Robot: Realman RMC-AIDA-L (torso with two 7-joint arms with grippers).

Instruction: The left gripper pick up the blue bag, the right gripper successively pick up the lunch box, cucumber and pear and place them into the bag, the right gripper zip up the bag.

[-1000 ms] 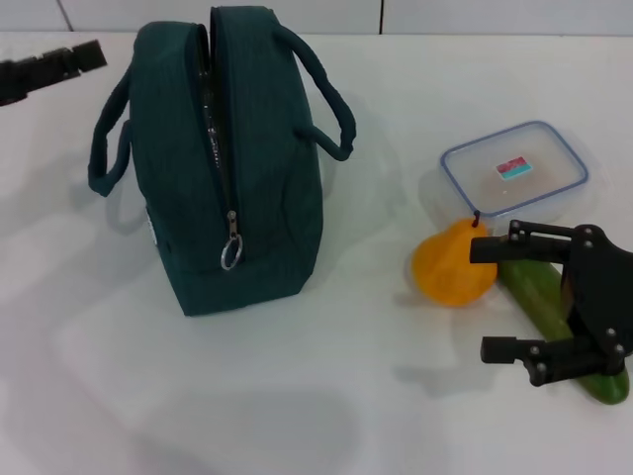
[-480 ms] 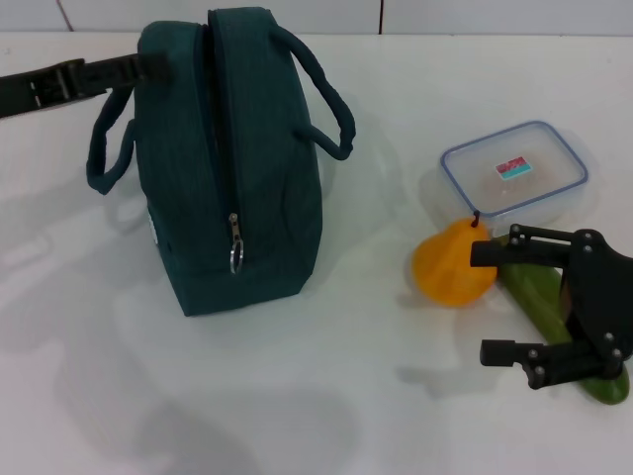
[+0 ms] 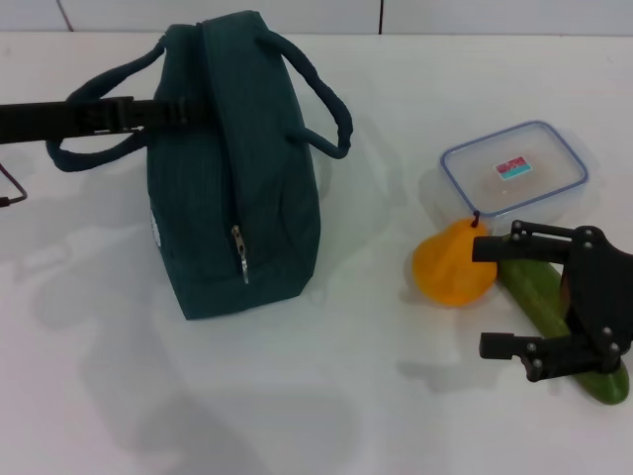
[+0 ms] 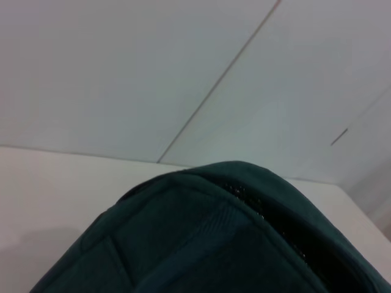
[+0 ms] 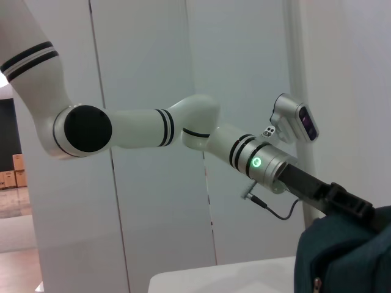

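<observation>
at the blue bag (image 3: 237, 178) top, left end effector (image 3: 173, 112) reaches its side panel by the zip opening, grip state unclear; right end effector (image 3: 506, 297) released beside the pear (image 3: 450, 265), lunch box (image 3: 514, 170) just beyond.

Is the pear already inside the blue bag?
No, in the head view the pear lies on the table between the lunch box and the cucumber, well apart from the blue bag.

Blue bag (image 3: 237, 178): matt woven cloth, metal zipper pull. Lunch box (image 3: 514, 170): clear glossy plastic. Cucumber (image 3: 539, 297): smooth. Surface (image 3: 297, 396): smooth white.
</observation>
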